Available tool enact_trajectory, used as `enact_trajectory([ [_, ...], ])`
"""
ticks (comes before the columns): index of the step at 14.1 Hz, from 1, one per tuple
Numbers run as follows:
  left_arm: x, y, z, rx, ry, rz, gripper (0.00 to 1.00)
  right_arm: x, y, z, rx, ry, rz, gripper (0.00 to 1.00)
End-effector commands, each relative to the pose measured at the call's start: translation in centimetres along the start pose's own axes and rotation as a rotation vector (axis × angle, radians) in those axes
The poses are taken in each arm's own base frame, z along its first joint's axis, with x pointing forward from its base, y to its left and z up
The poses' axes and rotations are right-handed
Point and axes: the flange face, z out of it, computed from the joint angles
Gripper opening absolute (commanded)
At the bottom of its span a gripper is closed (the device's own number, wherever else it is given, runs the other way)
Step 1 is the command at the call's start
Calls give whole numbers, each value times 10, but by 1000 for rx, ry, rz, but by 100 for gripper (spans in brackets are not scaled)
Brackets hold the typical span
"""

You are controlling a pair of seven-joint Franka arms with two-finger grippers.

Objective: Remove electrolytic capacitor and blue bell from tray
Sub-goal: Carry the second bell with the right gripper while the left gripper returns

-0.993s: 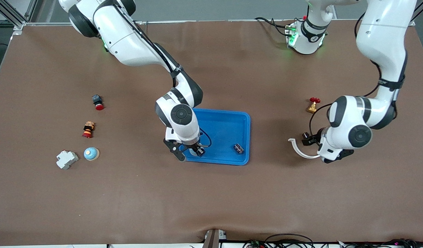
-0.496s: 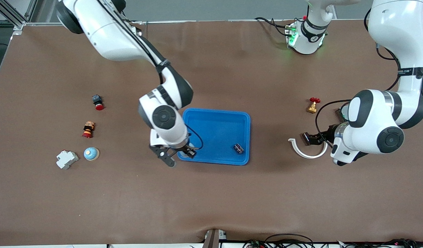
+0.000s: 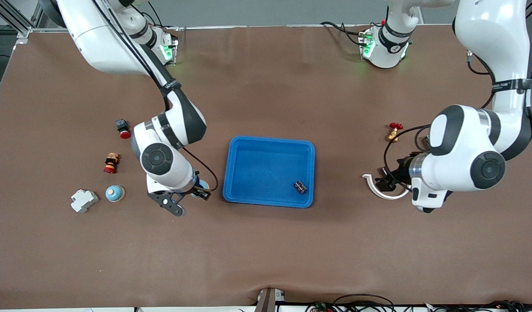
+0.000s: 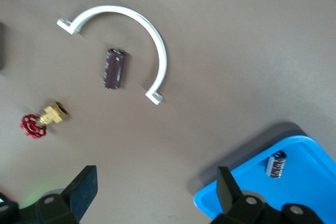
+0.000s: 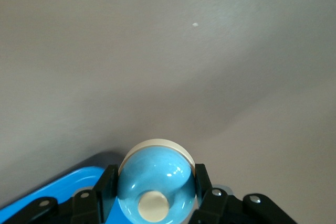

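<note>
My right gripper (image 3: 198,193) is shut on a light-blue bell (image 5: 156,184) with a cream button, both fingers (image 5: 107,187) pressed against its sides. It holds the bell over bare table just off the blue tray (image 3: 269,143), at the tray's corner toward the right arm's end. A dark capacitor (image 3: 300,186) lies in the tray near its front rim. A second capacitor (image 4: 114,67) lies inside the curve of a white half-ring clamp (image 4: 160,51). My left gripper (image 3: 385,178) hangs open over that clamp (image 3: 378,190), with nothing between its fingers (image 4: 84,192).
A second blue bell (image 3: 115,193) and a white breaker (image 3: 84,200) sit toward the right arm's end, with a red-orange stacked part (image 3: 111,163) and a red push button (image 3: 123,128) farther from the camera. A brass valve with a red handle (image 3: 394,132) stands near the left gripper.
My right arm has carried the bell from over the tray's front corner out past its rim toward the right arm's end. My left arm rose well up and moved sideways.
</note>
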Motion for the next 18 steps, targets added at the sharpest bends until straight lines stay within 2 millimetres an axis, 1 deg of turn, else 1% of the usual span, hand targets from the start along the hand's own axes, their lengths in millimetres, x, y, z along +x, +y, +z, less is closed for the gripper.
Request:
enact_trajectory([
  [1, -4, 18, -2, -38, 13, -45, 100, 2, 56, 6, 24, 5, -60, 0],
  [3, -12, 31, -3, -74, 43, -73, 100, 6, 71, 11, 14, 0, -90, 0],
  [5, -20, 45, -4, -124, 75, -119, 100, 19, 93, 15, 11, -1, -116, 0],
  [7, -28, 63, 1, -177, 102, -168, 100, 30, 108, 17, 9, -3, -141, 0],
  [9, -34, 78, 13, -212, 118, -198, 100, 41, 118, 20, 15, 2, -165, 0],
  [11, -37, 90, 24, -238, 129, -225, 100, 55, 132, 22, 21, 7, -196, 0],
  [13, -46, 104, 34, -269, 141, -245, 100, 66, 149, 30, 29, 15, -222, 0],
  [16, -53, 120, 42, -342, 165, -284, 100, 88, 179, 44, 42, 30, -257, 0],
  [18, -60, 131, 50, -376, 173, -298, 100, 96, 191, 57, 37, 16, -278, 0],
])
